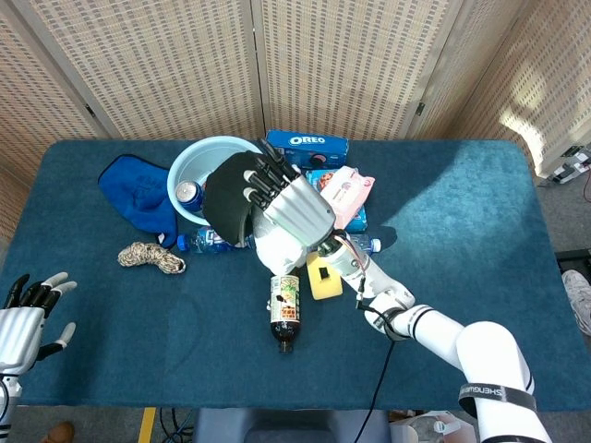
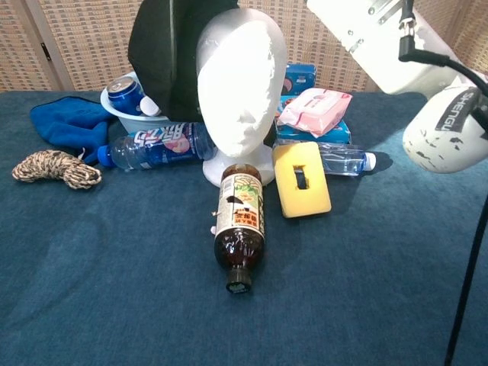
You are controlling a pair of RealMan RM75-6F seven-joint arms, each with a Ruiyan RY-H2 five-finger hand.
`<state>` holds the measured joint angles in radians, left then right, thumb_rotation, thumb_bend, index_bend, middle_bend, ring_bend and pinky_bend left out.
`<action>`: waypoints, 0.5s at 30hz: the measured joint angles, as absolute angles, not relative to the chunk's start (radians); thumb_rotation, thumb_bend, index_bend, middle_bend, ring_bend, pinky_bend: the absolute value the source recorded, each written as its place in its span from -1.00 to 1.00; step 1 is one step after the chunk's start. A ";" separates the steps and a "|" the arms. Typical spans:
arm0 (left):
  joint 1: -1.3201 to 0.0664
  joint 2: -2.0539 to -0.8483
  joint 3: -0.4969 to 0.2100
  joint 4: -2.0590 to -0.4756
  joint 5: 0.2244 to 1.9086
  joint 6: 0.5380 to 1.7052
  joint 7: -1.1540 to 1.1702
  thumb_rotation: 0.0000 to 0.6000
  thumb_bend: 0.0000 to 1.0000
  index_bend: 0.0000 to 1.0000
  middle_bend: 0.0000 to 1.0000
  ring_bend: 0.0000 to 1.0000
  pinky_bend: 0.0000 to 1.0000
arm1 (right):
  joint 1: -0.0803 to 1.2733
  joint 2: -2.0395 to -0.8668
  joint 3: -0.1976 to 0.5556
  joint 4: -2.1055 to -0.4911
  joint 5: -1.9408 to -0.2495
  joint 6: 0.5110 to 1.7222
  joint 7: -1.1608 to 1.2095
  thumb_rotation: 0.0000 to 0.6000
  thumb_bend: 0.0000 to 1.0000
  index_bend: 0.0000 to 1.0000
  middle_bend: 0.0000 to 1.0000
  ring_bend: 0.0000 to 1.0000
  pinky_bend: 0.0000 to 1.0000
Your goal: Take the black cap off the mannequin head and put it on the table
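Blue cloth covers the worktop (image 2: 91, 305), and closest to you a brown bottle (image 2: 238, 229) lies on its side, neck toward you; its label is too small to read. Just beyond it a yellow sponge (image 2: 303, 180) leans by the base of the white head (image 2: 241, 80). Your left robot hand (image 1: 23, 318) rests at the near left corner, fingers spread and holding nothing.

Your right robot hand (image 1: 282, 198) grips the cap (image 1: 228, 198) from above; in the chest view the cap hangs beside the head on its left, the crown bare, so I judge the lift-off done. What remains is the set-down. You should carry the cap clear of the clutter toward the bare cloth at front left, lower it until it touches, then loosen your fingers. Watch that the brim does not sweep the bowl (image 2: 126, 107) or tip the head as you swing.

Left of the head lies a clear bottle (image 2: 156, 145) with a blue label in white script I cannot make out. A rope coil (image 2: 55, 169) lies further left, with a blue cloth (image 2: 69, 122) behind it. A can (image 2: 123, 91) stands in the bowl. Right of the head sit a pink packet (image 2: 313, 107) and a water bottle (image 2: 343, 158). Farthest back is a blue box (image 1: 307, 145) reading OREO.
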<state>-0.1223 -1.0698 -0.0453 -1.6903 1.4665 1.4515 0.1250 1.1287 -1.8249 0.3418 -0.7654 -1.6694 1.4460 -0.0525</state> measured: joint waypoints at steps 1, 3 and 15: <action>-0.123 -1.069 -0.045 -1.690 1.468 1.450 0.123 1.00 -0.41 -0.50 -0.68 -0.67 -0.96 | 1.133 -1.826 0.346 -0.756 -1.665 1.445 -0.054 1.00 -0.01 0.48 -0.21 -0.70 -1.00; -0.124 -1.068 -0.045 -1.689 1.469 1.449 0.120 1.00 -0.41 -0.50 -0.68 -0.67 -0.96 | 1.145 -1.830 0.354 -0.731 -1.654 1.441 -0.058 1.00 -0.01 0.48 -0.21 -0.70 -1.00; -0.121 -1.066 -0.046 -1.674 1.469 1.452 0.097 1.00 -0.41 -0.50 -0.68 -0.67 -0.96 | 1.213 -1.877 0.410 -0.565 -1.573 1.466 -0.065 1.00 -0.01 0.51 -0.18 -0.69 -1.00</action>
